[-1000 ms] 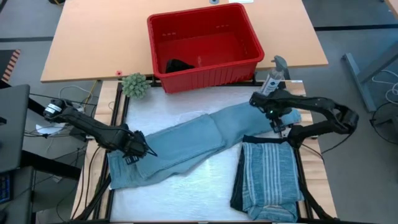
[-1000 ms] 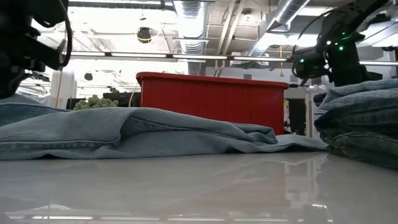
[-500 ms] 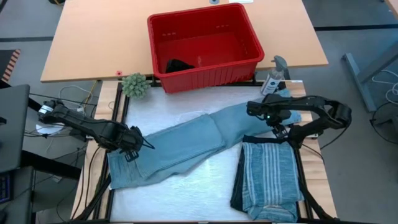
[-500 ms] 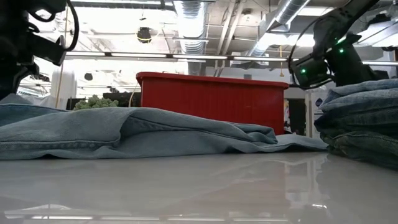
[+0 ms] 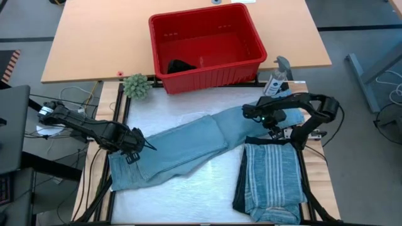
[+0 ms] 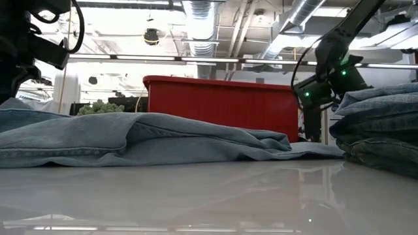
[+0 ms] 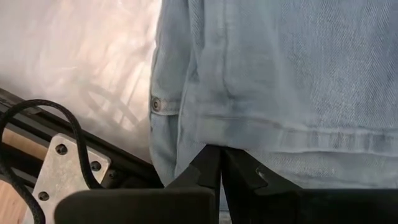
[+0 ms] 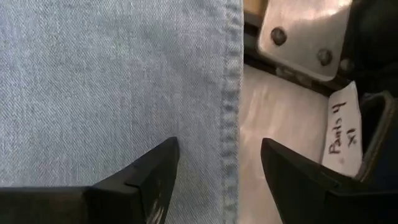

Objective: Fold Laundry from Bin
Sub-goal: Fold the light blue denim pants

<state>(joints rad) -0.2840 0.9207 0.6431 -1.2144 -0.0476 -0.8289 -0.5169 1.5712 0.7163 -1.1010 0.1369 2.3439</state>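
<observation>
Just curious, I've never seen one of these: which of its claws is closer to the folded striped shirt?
The right gripper: it hovers open just beyond the striped shirt. The left gripper is shut and empty above the jeans, across the table.

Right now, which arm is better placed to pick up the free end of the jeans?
Probably the right: its open tool hangs over the jeans at their hem, while the left tool is shut and empty above them.

Light blue denim jeans (image 5: 188,147) lie on a white worktop (image 5: 188,194). A blue-grey towel-like cloth with white stripes (image 5: 271,176) sits folded. The bin (image 5: 207,47) is bright red, holding something black (image 5: 179,65).
</observation>
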